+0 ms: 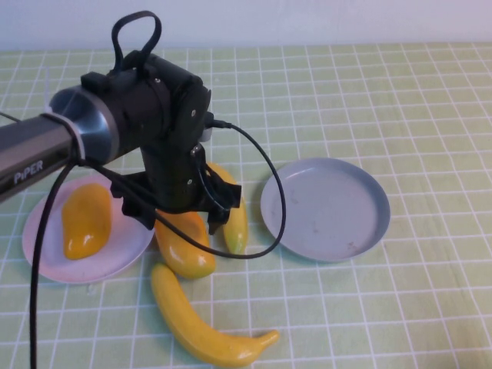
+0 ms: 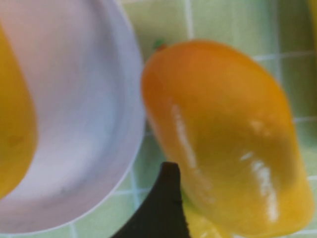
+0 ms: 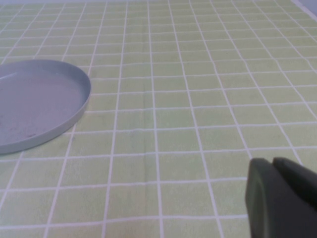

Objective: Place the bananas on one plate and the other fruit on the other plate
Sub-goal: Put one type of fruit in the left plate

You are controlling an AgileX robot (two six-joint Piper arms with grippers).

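From the high view, my left gripper [image 1: 178, 217] is masked by its own wrist housing, so I can't tell how its jaws stand. Directly below them, the mango [image 1: 184, 244] shows only its lower half, and the banana [image 1: 234, 219] just beside them loses its far end behind the housing. In the left wrist view that mango [image 2: 223, 144] is blurred, and the pink plate [image 2: 94, 148] runs off the edge. My right gripper [image 3: 285, 198] shows only a dark corner, cropped. The grey-blue plate [image 3: 74, 106], well clear of those jaws, is cut off too.

Left gripper [image 1: 178, 217] lowered mid-table, fingers spread, right gripper [image 3: 282, 198] fingers together, off aside
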